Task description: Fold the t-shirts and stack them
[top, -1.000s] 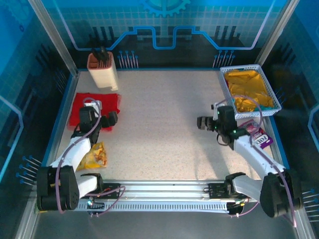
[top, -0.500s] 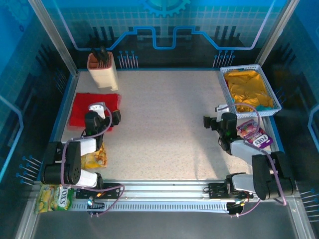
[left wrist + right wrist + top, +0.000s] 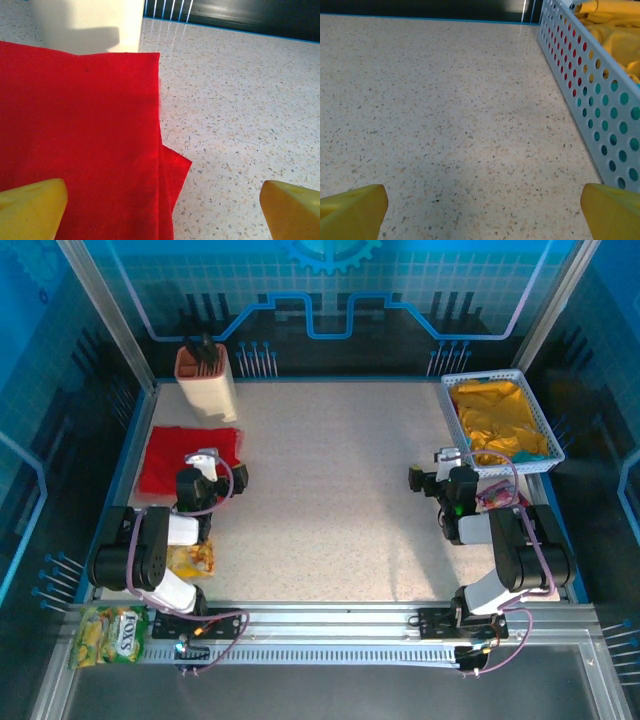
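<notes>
Yellow cloth (image 3: pixel 497 418) is held by the basket (image 3: pixel 480 375) at two o'clock; left gripper (image 3: pixel 160 202) and right gripper (image 3: pixel 480 202) are spread apart.

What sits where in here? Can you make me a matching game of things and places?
Things:
1 red t-shirt
2 yellow cloth
3 green snack bag
4 cream holder

Places:
a in the white basket
b back-left corner of the table
c flat on the table's left side
d near-left, off the table

Pairs: 1-c, 2-a, 3-d, 4-b
</notes>
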You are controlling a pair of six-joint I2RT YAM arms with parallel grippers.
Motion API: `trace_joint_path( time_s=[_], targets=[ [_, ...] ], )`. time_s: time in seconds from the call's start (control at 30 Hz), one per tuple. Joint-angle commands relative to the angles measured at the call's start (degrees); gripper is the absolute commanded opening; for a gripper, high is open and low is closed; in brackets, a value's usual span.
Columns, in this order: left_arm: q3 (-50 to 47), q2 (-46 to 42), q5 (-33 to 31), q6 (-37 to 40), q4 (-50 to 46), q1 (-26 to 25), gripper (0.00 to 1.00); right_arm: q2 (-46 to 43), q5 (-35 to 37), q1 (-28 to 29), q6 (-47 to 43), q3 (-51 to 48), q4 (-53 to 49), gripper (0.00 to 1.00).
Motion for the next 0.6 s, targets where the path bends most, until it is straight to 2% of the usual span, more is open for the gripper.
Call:
trace_joint_path(
  time_s=[0.0, 0.57],
  targets=[
    [1.2, 0.2, 0.4, 1.3, 1.3, -0.4, 0.99, -0.1, -0.1, 0.4, -1.0, 1.1, 2.3, 1.0],
    [1.2, 0.2, 0.3, 1.3, 1.5, -0.4, 0.99, 0.0, 0.9, 1.0, -1.5, 1.3, 2.0, 1.0]
  ],
)
